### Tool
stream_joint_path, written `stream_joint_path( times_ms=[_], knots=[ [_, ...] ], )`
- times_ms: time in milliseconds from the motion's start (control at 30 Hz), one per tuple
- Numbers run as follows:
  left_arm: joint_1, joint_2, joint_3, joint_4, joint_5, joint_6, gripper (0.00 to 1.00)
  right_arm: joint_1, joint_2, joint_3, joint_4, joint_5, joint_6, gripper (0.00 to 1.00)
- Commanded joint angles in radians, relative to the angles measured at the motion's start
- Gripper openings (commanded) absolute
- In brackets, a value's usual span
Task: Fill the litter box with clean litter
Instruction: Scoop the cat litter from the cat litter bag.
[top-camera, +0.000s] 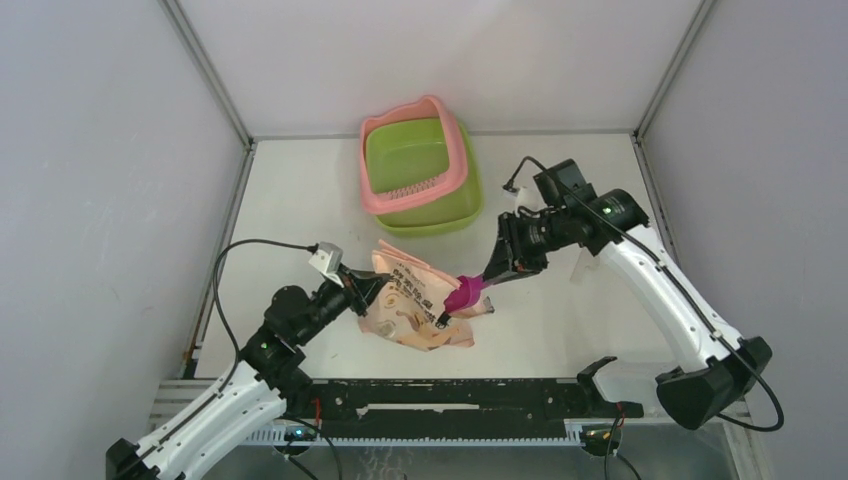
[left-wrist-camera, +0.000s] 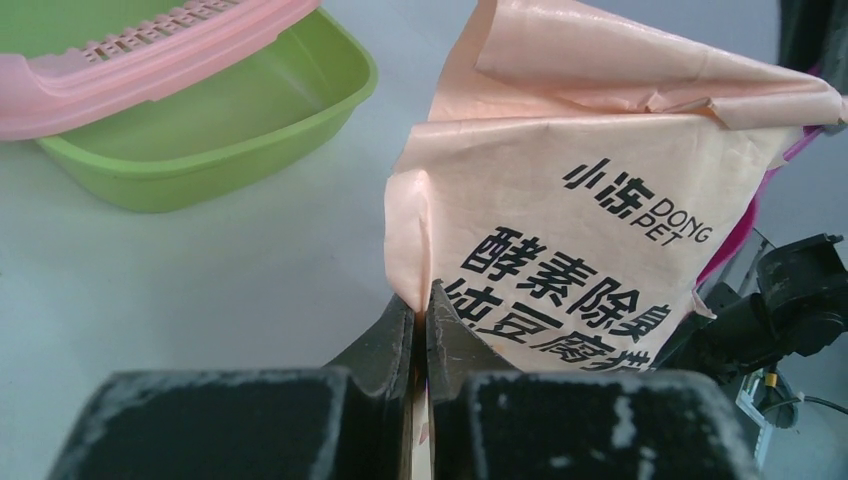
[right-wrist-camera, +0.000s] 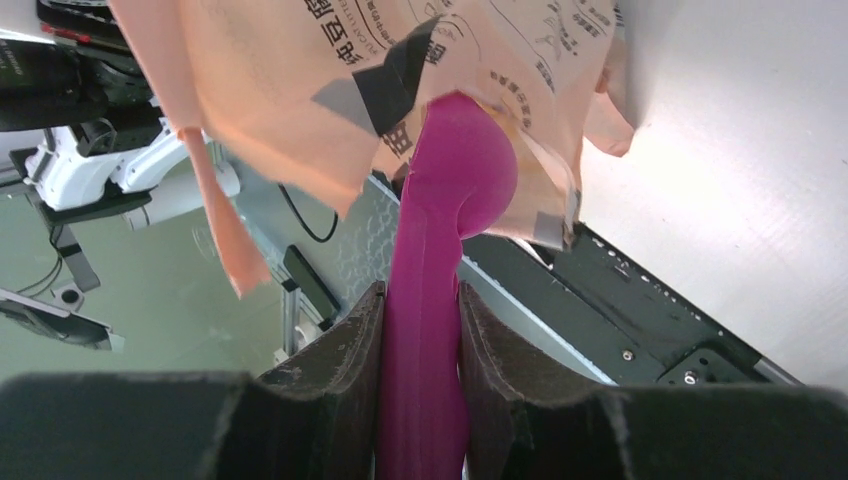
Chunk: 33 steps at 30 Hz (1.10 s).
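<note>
The litter box (top-camera: 445, 212), lime-green with a pink rim (top-camera: 374, 172), stands at the back of the table; its basin (left-wrist-camera: 240, 110) shows at the upper left of the left wrist view. No litter shows in any view. A peach-pink printed bag (top-camera: 410, 310) lies near the front. My left gripper (left-wrist-camera: 421, 300) is shut on the bag's edge (left-wrist-camera: 410, 230). My right gripper (right-wrist-camera: 420, 300) is shut on the handle of a magenta scoop (right-wrist-camera: 450, 200), whose front end is inside the bag's mouth (right-wrist-camera: 470, 100).
The black base rail (top-camera: 450, 395) runs along the near edge. Grey walls close in the table on the left, right and back. A black cable (top-camera: 235, 250) loops along my left arm, above the table, left of the bag.
</note>
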Motion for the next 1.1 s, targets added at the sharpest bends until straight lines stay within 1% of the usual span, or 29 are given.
stream_joint_path(
  times_ms=[0,167,300,433,700,900,1067],
  knots=[
    [0.001,-0.037,0.013,0.144,0.043,0.007,0.05,0.082,0.053,-0.008,0.1,0.005,0.039,0.0],
    [0.001,-0.081,-0.014,0.146,0.048,-0.01,0.04,0.159,0.089,-0.091,0.176,0.026,0.073,0.0],
    [0.002,-0.099,-0.035,0.156,0.047,-0.016,0.04,0.146,0.076,-0.102,0.204,0.13,0.088,0.0],
    [0.001,-0.086,-0.042,0.202,0.042,-0.006,0.03,0.123,0.067,-0.094,0.275,0.188,0.105,0.0],
    [0.001,0.023,0.001,0.325,0.009,0.053,0.03,0.096,0.086,-0.06,0.377,0.31,0.074,0.0],
    [0.001,0.148,0.078,0.406,0.002,0.118,0.02,0.083,0.114,0.028,0.404,0.344,0.043,0.0],
    [0.003,0.201,0.129,0.404,0.004,0.162,0.02,0.077,0.137,0.079,0.398,0.349,0.021,0.0]
  ],
)
